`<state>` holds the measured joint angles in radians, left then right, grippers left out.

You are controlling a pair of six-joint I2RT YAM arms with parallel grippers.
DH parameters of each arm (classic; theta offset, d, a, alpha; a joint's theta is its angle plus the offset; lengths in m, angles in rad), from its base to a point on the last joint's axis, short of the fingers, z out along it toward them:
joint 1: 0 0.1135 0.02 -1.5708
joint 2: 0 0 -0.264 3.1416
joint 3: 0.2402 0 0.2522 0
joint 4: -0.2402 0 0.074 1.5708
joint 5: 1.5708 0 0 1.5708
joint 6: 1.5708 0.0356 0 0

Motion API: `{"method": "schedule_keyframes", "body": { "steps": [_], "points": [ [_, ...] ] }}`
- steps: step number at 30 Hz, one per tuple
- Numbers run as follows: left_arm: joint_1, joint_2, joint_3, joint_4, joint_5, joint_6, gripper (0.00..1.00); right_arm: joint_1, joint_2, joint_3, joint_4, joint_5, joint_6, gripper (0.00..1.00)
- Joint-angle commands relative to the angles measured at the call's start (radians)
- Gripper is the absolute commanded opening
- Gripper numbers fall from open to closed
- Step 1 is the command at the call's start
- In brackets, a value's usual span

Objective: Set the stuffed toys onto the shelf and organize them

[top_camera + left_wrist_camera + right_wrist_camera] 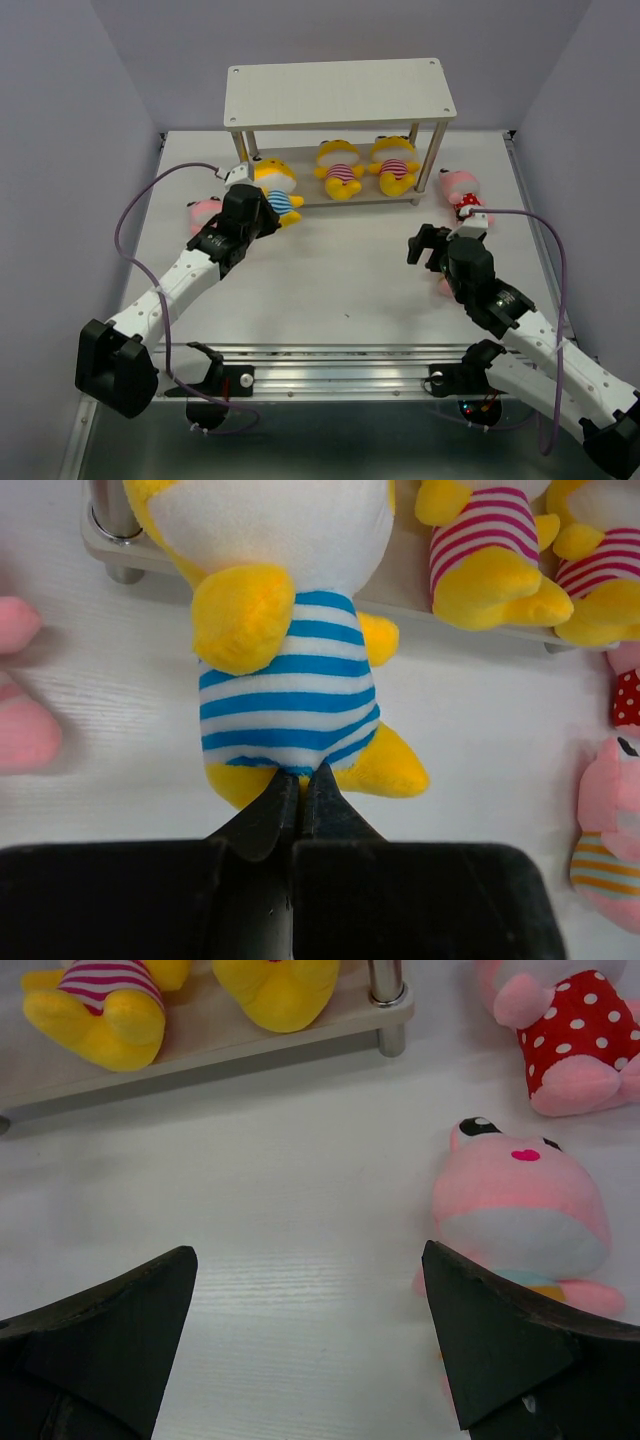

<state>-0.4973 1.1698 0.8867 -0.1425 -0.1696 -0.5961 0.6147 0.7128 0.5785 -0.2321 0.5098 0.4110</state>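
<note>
L pink toy [203,212]: lies on the worktop [340,270], just beside the L arm [190,270]. Not on the shelf yet.
L jaws: shut tight. Tips touch the bottom of the blue-stripe toy [285,680], btw its legs. Can't tell if they nip any cloth.
Blue-stripe toy: yellow. Head is at the L end of the low board, body and legs stick out over the worktop.
Shelf [340,92]: two boards. No toys on the top one.
Mid pink-stripe toy [340,168]: yellow, lies on the low board.
R pink-stripe toy [394,165]: yellow, right next to it on the low board.
Dot toy [464,192]: pink w/ red dotty outfit, on the worktop just R of the shelf's R leg.
R pink toy [520,1210]: on the worktop, face up, just beside one R tip.
R jaws: wide open, nothing btw them, high over the worktop.
Step now: prob. getting the blue-stripe toy fully onto the low board. Two toys in, three pink ones to go.
Next move: L needs a gentle push fwd so the toy sits all on the board and doesn't bump its neighbor. R should shift over the R pink toy, then close.
</note>
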Motion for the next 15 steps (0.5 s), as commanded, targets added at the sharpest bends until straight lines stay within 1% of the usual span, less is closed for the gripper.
{"method": "schedule_keyframes", "body": {
  "steps": [1,5,10,15],
  "points": [
    [0.029,0.008,0.037,0.158,0.07,0.076,0.0,-0.004,-0.013,-0.006,0.043,0.047,-0.015,1.0],
    [0.034,0.019,0.02,0.225,0.078,0.101,0.0,-0.004,-0.015,-0.012,0.057,0.055,-0.018,1.0],
    [0.04,0.024,0.003,0.283,0.053,0.105,0.0,-0.004,-0.026,-0.022,0.069,0.064,-0.02,1.0],
    [0.042,0.051,-0.017,0.374,0.081,0.12,0.0,-0.004,-0.047,-0.032,0.083,0.065,-0.023,1.0]
  ]
}}
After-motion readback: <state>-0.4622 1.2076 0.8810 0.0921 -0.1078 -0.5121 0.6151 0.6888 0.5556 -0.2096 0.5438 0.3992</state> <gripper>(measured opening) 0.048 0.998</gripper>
